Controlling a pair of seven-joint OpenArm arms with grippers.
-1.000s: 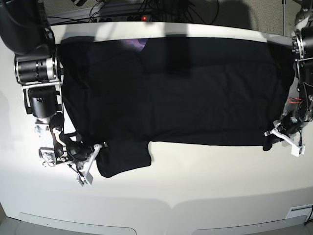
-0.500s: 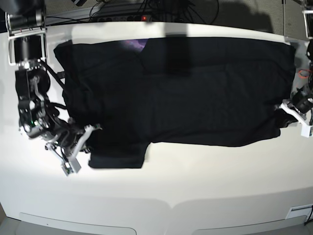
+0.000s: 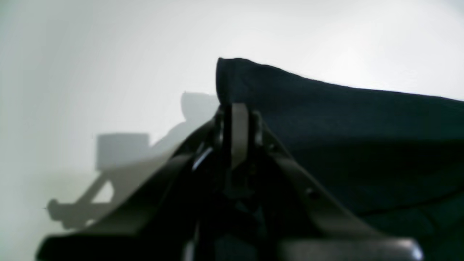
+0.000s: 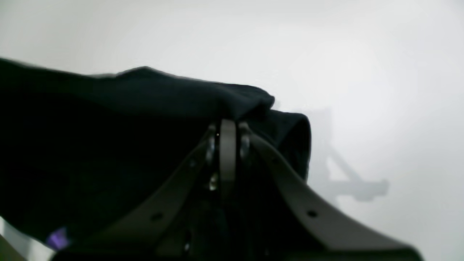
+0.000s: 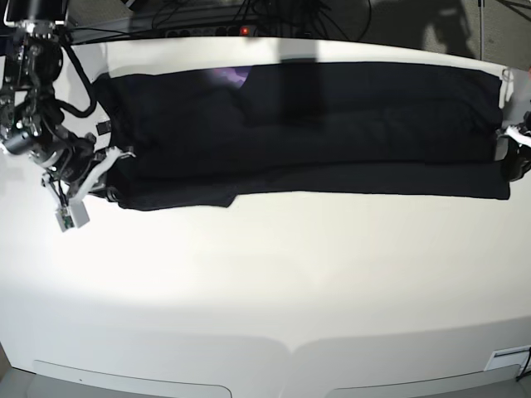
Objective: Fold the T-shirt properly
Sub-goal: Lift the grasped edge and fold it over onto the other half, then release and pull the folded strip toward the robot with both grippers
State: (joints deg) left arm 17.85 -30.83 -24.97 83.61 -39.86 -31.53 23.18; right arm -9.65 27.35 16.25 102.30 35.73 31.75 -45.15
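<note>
While the T-shirt (image 5: 307, 133) stretches flat between them, the right gripper (image 5: 106, 178) and left gripper (image 5: 508, 157) each pinch one end's edge.

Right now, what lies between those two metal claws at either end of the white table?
In the base view, only the black cloth T-shirt spans from right gripper to left gripper; both are clamped on it.

t-shirt (image 5: 332, 133): black matt cloth, soft weave. table (image 5: 265, 282): smooth white, slight sheen.

The T-shirt (image 5: 332, 124) is plain black with a small purple patch showing, on a white table (image 5: 265, 282).
</note>
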